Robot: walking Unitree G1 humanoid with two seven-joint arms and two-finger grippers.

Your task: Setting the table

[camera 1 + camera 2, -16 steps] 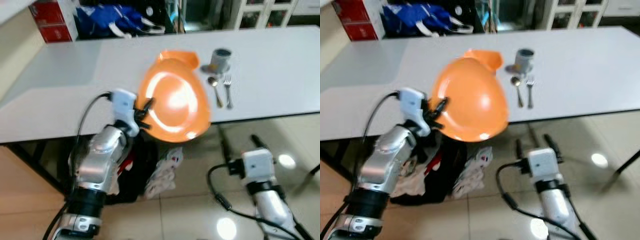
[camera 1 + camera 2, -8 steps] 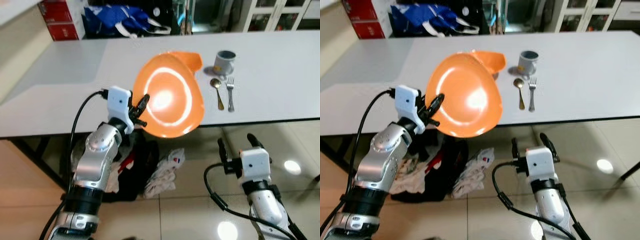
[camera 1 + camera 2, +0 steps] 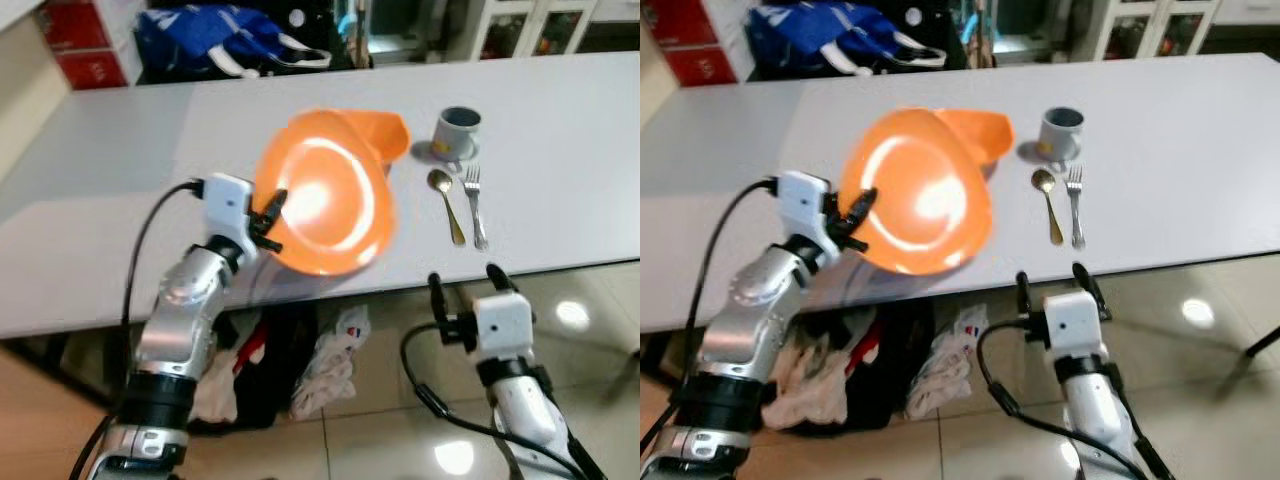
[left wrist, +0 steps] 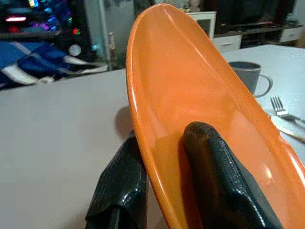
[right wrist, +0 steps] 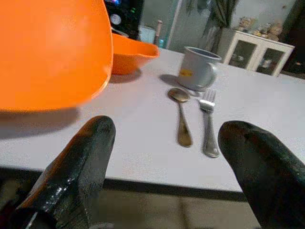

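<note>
The left gripper (image 4: 162,162) pinches the rim of a glossy orange plastic plate (image 3: 325,205), likely light, stiff and slippery, above the white table (image 3: 560,150); right gripper (image 5: 176,143) hangs spread wide.

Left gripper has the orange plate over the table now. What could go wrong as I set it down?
1. The left gripper pinches the plate only at its rim, and the plate hangs tilted above the table, so it might slip or drop edge first.
2. The orange bowl sits right behind the plate; lowering there could knock it.
3. The spoon, fork and mug lie close on the right.
</note>
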